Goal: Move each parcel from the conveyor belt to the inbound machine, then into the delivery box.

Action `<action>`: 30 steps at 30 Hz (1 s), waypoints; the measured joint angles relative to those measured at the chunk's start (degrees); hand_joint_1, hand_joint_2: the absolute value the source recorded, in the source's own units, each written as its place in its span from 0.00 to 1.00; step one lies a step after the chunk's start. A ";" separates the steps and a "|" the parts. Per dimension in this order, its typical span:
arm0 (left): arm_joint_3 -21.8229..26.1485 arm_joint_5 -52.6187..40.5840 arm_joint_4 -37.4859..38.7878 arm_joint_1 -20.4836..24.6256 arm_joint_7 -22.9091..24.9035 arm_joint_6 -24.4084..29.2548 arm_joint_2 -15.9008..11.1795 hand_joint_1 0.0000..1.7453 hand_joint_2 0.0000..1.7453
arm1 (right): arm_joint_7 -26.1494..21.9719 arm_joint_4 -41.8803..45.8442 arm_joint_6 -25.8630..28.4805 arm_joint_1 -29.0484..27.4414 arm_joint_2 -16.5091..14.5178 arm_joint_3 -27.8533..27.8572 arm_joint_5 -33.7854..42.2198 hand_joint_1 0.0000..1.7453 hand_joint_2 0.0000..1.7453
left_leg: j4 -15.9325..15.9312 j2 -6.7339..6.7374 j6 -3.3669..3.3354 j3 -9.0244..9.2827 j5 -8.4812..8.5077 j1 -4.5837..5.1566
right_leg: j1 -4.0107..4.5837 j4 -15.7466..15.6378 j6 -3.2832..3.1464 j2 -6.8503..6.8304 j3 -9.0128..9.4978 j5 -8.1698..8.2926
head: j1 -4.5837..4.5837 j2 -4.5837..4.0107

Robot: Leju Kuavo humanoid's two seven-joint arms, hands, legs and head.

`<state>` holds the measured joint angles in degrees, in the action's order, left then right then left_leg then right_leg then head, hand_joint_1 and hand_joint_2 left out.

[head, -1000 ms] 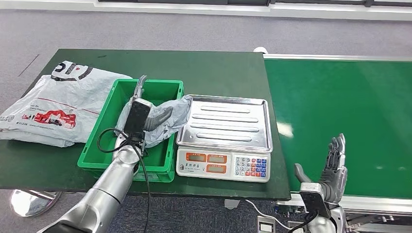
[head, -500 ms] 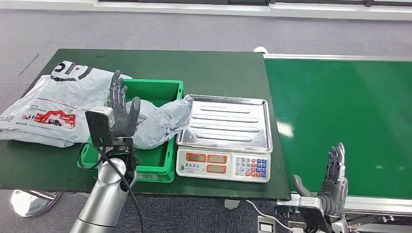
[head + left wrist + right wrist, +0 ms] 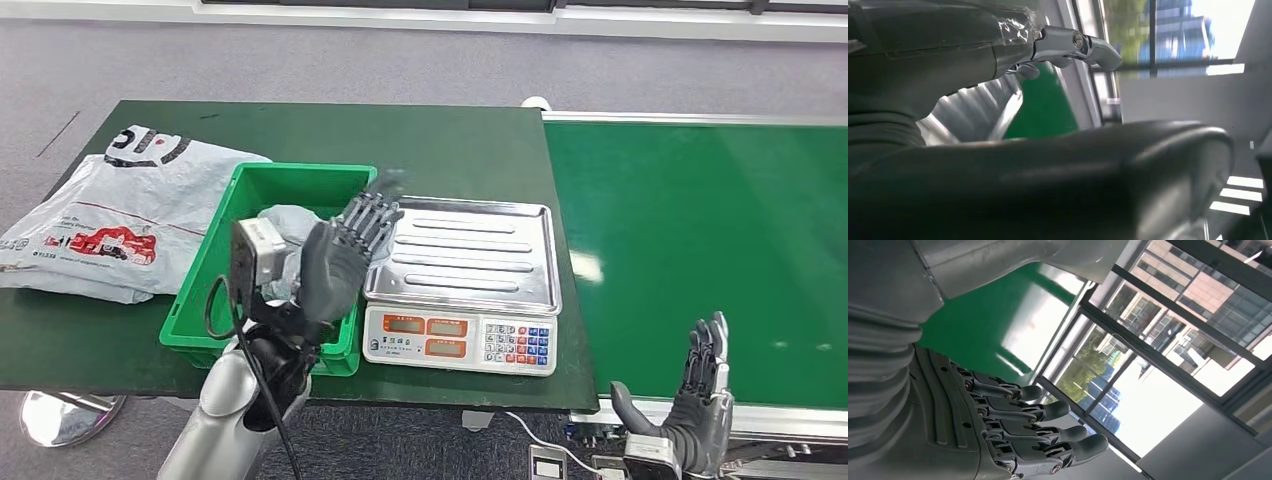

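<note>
Head view, sweeping from the left: a white printed bag (image 3: 110, 215) lies flat by the left edge of the dark green table (image 3: 450, 140), and just beside it stands the green delivery box (image 3: 215, 305) with a grey parcel (image 3: 285, 225) lying inside, toward its far half. Over the box's right wall hangs the left hand (image 3: 340, 260), fingers apart and stretched toward the weighing scale (image 3: 460, 285), holding nothing, the parcel lying below and behind it. On to the scale, whose steel tray shows bare, and then the conveyor belt (image 3: 700, 250), bright green with no parcel visible on the part in view. Down at the belt's near edge the right hand (image 3: 695, 405) stands upright, fingers spread, empty. By position, that right hand is the nearer one for whatever arrives on the belt.
</note>
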<state>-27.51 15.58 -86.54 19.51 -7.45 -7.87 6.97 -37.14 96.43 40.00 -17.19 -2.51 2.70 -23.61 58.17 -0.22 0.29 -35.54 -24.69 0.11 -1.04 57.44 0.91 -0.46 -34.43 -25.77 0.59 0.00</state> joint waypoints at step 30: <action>-4.29 5.02 -11.16 1.35 4.88 8.68 -6.61 0.00 0.00 | -2.38 -18.07 -1.72 24.55 7.07 -17.74 10.38 0.00 1.00 | -0.01 0.32 0.12 0.13 0.13 -0.08 | 0.07 0.08 -0.13 0.31 0.05 0.12 | 0.00 0.00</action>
<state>-31.80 20.59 -97.70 20.85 -2.56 0.81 0.35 -39.52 78.36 38.28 7.36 4.56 -15.03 -13.23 58.15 0.10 0.41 -35.40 -24.56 0.03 -0.97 57.52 0.78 -0.15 -34.38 -25.65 0.59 0.00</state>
